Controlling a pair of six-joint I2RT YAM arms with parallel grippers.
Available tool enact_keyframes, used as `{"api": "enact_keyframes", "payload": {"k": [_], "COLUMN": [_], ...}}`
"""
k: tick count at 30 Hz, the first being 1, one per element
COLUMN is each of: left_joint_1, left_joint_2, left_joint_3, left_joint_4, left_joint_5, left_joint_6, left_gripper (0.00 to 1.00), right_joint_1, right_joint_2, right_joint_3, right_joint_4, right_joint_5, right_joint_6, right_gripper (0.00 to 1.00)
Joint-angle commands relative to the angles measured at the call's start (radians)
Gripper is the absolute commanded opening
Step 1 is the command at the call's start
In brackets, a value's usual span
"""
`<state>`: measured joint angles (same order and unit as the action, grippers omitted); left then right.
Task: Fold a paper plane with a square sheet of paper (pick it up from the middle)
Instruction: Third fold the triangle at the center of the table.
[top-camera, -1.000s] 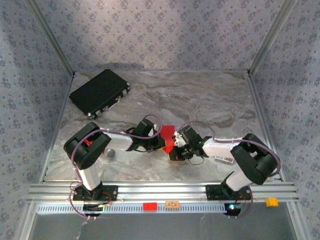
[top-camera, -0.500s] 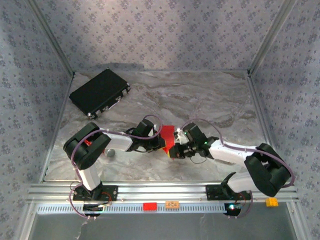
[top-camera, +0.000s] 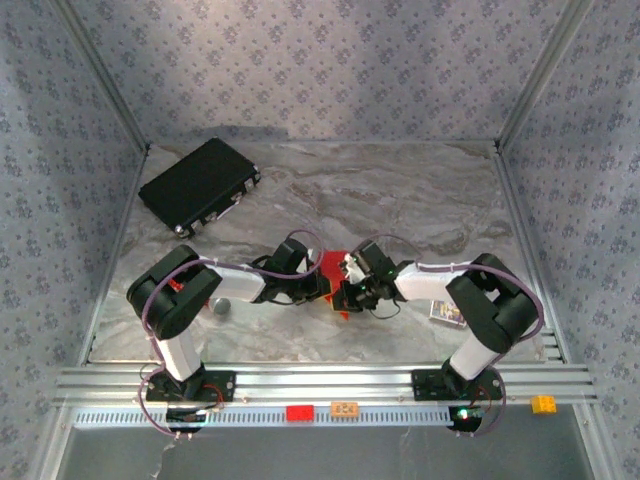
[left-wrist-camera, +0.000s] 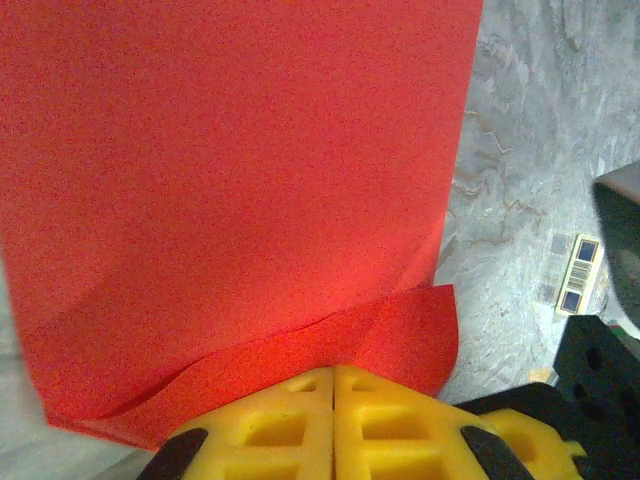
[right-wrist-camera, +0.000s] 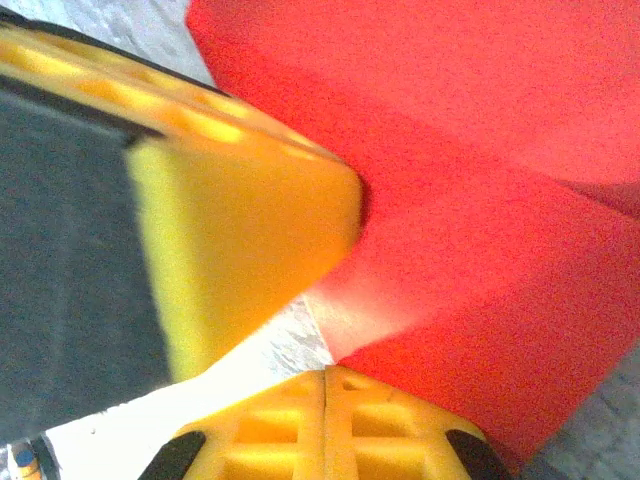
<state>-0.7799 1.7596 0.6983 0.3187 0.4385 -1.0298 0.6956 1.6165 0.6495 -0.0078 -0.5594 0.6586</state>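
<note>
1. The left gripper (left-wrist-camera: 333, 378) was clenched, its yellow pads meeting on the lower edge of the square sheet of paper (left-wrist-camera: 240, 180).
2. The right gripper (right-wrist-camera: 325, 378) was clenched too, its pads at the sheet's edge (whether they pinched it, I cannot tell).
3. The sheet, partly folded, sat between both grippers at the table's (top-camera: 400, 200) middle.
4. A barcoded card (top-camera: 447, 311) lay near right.
5. The black case (top-camera: 200, 185) lay far left, lid shut, contents hidden.
</note>
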Motion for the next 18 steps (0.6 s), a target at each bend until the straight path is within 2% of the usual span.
{"api": "enact_keyframes", "payload": {"k": [1,11,18], "left_joint_1": [0.004,0.005,0.005], "left_joint_2": [0.017,0.019,-0.004], "left_joint_3": [-0.021,-0.011,-0.016], "left_joint_4": [-0.077,-0.085,-0.08], "left_joint_5": [-0.088,-0.11,-0.127], "left_joint_6": [0.039,0.059,0.062], "left_gripper": [0.07,0.07,0.07], "right_joint_1": [-0.005,-0.008,0.019], "right_joint_2": [-0.024,-0.15,-0.271], "right_joint_3": [-0.073,-0.205,-0.132], "right_joint_4": [-0.033,0.04,-0.006], "right_joint_5": [0.018,-0.007,0.008], "right_joint_6": [0.007,0.071,0.091], "right_gripper": [0.05,0.07,0.04]}}
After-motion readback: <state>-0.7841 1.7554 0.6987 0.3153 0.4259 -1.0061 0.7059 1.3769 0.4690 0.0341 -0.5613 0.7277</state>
